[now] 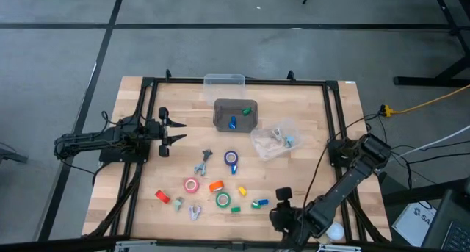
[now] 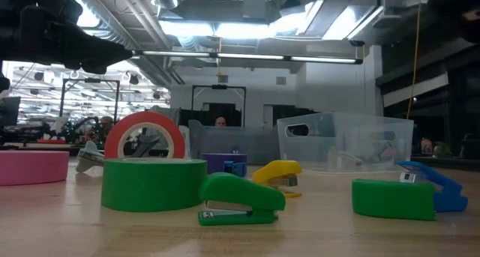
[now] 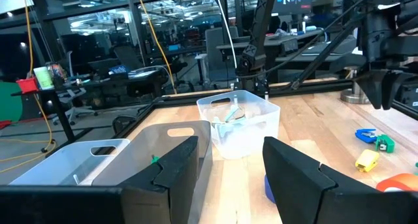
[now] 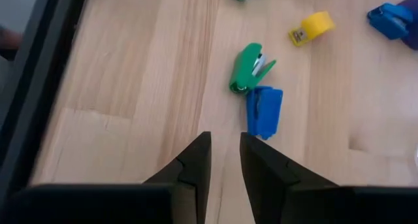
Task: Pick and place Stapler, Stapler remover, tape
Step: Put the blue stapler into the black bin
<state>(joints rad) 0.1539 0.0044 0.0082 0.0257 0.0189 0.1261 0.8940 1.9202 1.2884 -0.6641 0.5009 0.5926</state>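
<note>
Right pincer (image 4: 225,160) empty, fingers narrowly parted, hovering over worktop (image 4: 130,67) near small green stapler (image 4: 247,67) touching blue block (image 4: 264,110). Advice: widen first, centre over stapler, descend straight. Left pincer (image 1: 167,129) released, idle.

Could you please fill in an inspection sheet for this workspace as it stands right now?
Surface: wooden table, small items scattered over its near half.
Job's things: red tape roll, green tape roll and blue tape roll lie flat; green mini stapler touches a blue one; yellow one apart.
Clutter: grey bin holding blue and green pieces; clear tub; second clear tub.
Grippers: left end effector open at the left edge; right end effector empty, fingers narrowly apart, near the front edge.
Cables: yellow cable right of the table.
Surroundings: grey floor; desks behind.
</note>
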